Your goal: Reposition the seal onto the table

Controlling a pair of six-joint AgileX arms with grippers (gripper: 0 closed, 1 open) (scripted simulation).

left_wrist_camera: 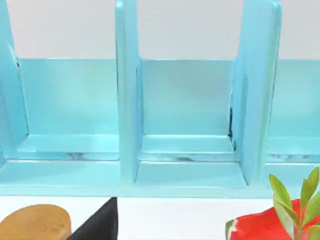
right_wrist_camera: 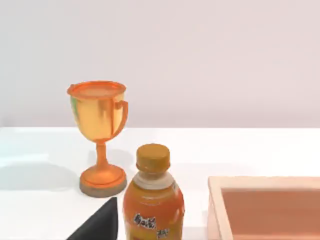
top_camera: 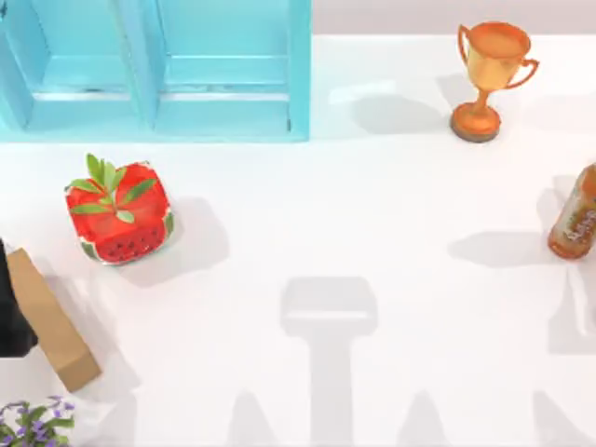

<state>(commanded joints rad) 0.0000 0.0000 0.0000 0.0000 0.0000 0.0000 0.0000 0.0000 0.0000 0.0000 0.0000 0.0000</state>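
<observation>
The seal is out of view. The white table fills most of the top view. A black part of my left arm shows at the table's left edge, right beside a long tan slab. In the left wrist view a black piece of my left gripper sits low, next to a tan round-cornered object, facing the empty turquoise shelf. A black piece of my right gripper shows just beside an orange bottle.
A turquoise shelf cabinet stands at the back left. In front of it sits a watermelon cube. A gold trophy stands at the back right, the orange bottle at the right edge, purple flowers at the front left, and a peach open box beside the bottle.
</observation>
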